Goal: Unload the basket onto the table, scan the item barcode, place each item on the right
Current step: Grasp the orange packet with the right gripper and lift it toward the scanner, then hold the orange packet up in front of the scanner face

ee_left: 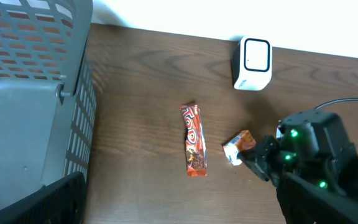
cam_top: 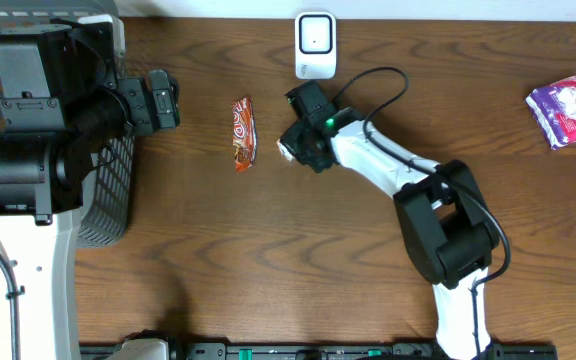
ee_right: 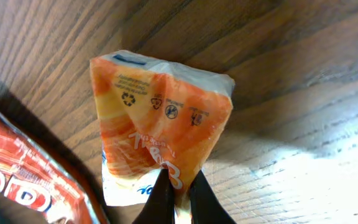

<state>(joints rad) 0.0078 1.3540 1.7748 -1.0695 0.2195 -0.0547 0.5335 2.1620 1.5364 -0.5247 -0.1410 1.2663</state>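
A small orange and white packet [ee_right: 160,118] is pinched at its lower edge by my right gripper [ee_right: 179,180], which is shut on it. From overhead the packet [cam_top: 286,150] pokes out to the left of the right gripper [cam_top: 296,145], just above the wooden table. The left wrist view shows the same packet [ee_left: 239,146]. A white barcode scanner [cam_top: 315,45] stands at the back edge, behind the right gripper. My left gripper [cam_top: 158,100] hangs open beside the basket, far left of the packet, with nothing between its fingers [ee_left: 61,199].
A red candy bar [cam_top: 243,132] lies on the table just left of the held packet. A grey mesh basket [cam_top: 103,200] stands at the left. A purple packet [cam_top: 566,110] lies at the far right edge.
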